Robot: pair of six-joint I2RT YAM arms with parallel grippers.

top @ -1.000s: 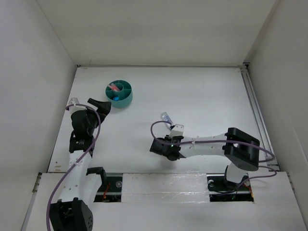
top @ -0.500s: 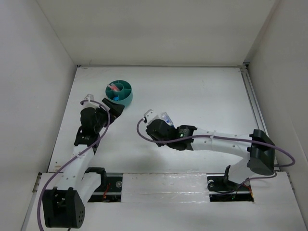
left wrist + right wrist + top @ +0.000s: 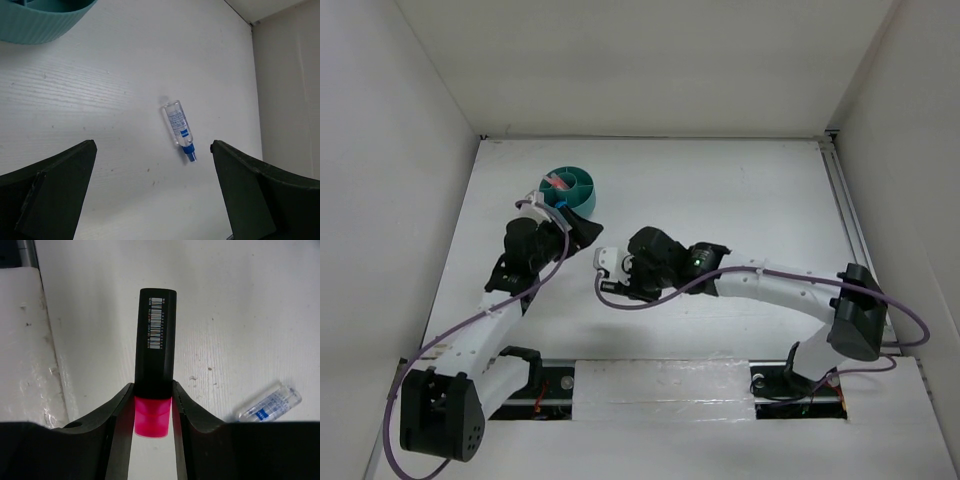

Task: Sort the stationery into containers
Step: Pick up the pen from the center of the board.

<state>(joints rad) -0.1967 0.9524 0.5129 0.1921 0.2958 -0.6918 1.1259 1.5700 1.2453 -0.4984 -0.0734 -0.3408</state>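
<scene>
Seen from above, two robot arms reach over a white desk (image 3: 740, 200) walled on three sides. The round teal tub (image 3: 567, 193) with inner dividers stands at the far left of the desk, and something pink (image 3: 558, 183) lies in one of its compartments. The left hand (image 3: 582, 232) hovers just beside the tub's near rim. Its wrist view shows the two dark fingers spread wide apart with nothing between them. Beyond them the clear-blue tube (image 3: 178, 129) lies flat on the bare desk, its blue tip pointing towards the camera, and the tub's ribbed wall fills the upper left corner. The right arm stretches across to the middle of the desk, close to the left hand. The right hand (image 3: 153, 387) is clamped on the pink highlighter (image 3: 155, 340): its fingers squeeze the pink cap and the black body, printed with a barcode, sticks straight out ahead. The same tube lies on the desk just right of these fingers.
</scene>
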